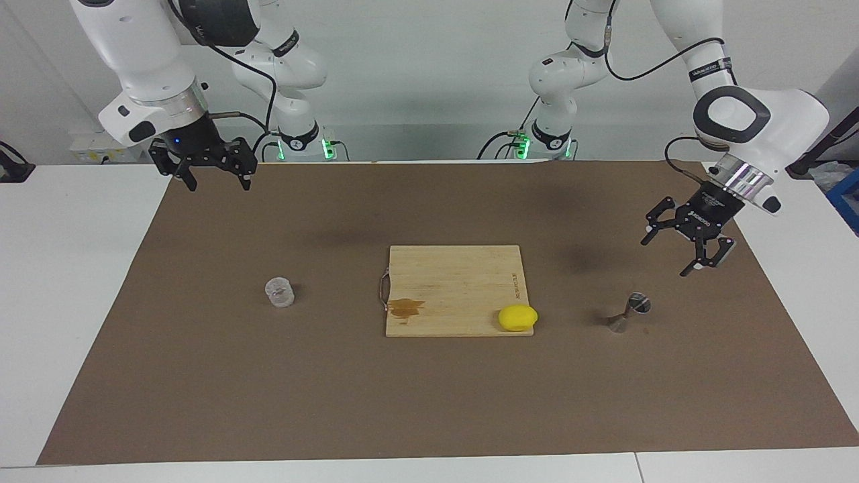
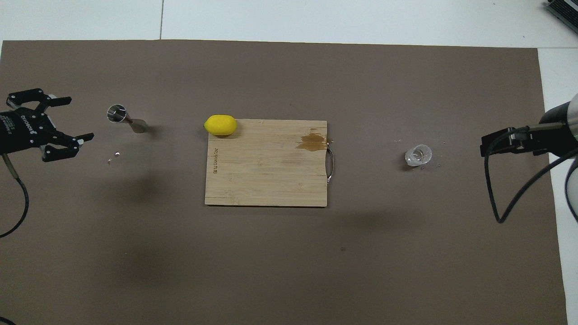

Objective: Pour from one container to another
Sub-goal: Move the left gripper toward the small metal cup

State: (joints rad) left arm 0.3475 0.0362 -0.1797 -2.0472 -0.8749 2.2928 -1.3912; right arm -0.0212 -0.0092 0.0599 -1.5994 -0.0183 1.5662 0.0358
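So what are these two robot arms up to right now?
Nothing is held yet. The left end effector hangs open in the air over the mat near the steel jigger. The right end effector, also open, waits up by its own end, away from the clear cup. Between them lies a cutting board with a yellow lump.

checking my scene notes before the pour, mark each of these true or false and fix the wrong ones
1. The clear cup stands on the cutting board. False: it stands on the brown mat, toward the right arm's end.
2. The yellow lump lies at a corner of the cutting board. True.
3. The left gripper holds the jigger. False: it hangs open and empty, clear of the jigger.
4. The right gripper is open and empty. True.
5. A brown stain marks the board near its handle. True.
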